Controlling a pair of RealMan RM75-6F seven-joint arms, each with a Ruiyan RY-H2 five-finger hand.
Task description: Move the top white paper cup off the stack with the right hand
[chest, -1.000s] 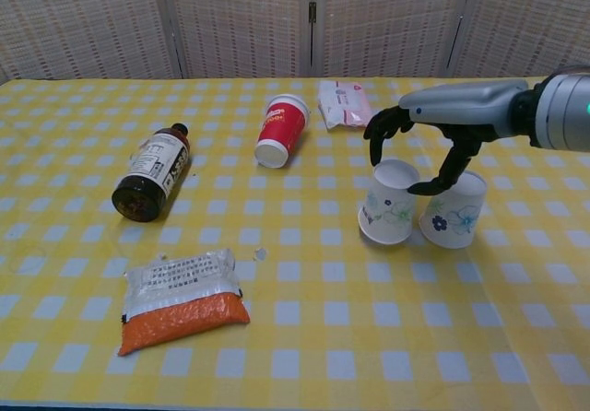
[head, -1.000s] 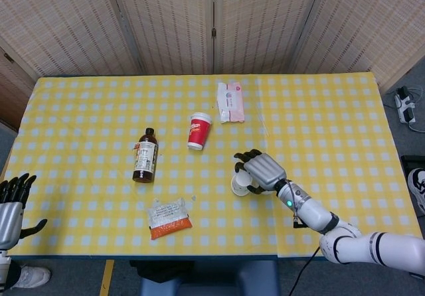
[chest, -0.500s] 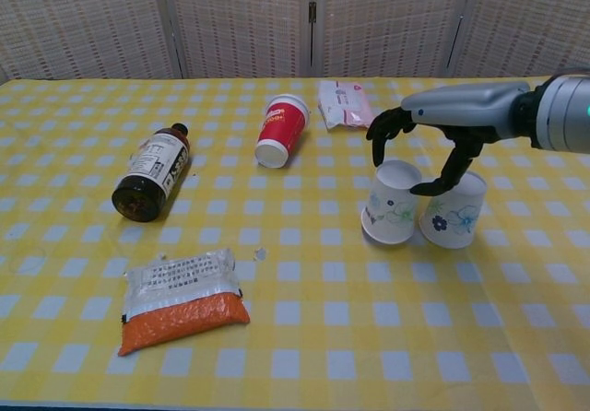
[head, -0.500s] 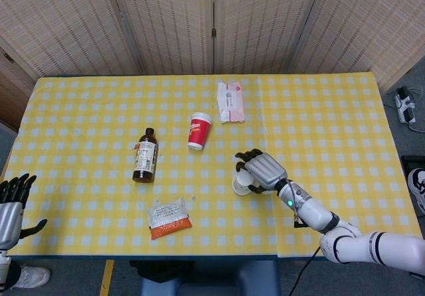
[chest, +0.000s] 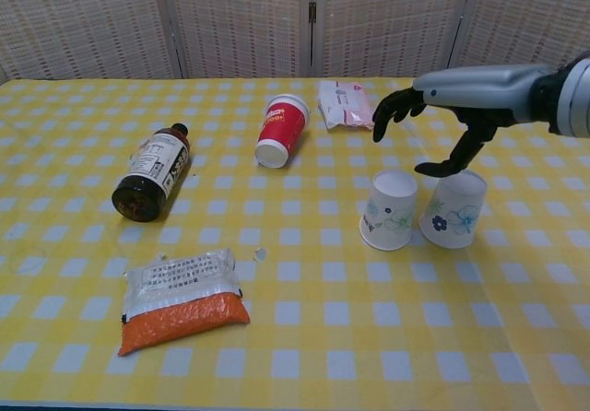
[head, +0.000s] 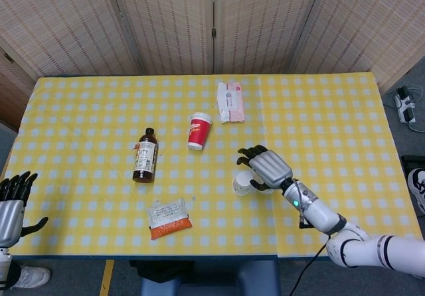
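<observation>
Risk at centre right of the chest view: the right hand (chest: 441, 116), spread and empty above two side-by-side white flower-printed paper cups (chest: 388, 210), could knock one over.

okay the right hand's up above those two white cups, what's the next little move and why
Probably draw the right hand back from the table. Both white cups stand upside down side by side, the left cup and the right cup, so nothing remains stacked. The hand hangs open above them, its fingers touching neither cup, so the separating looks done.
</observation>
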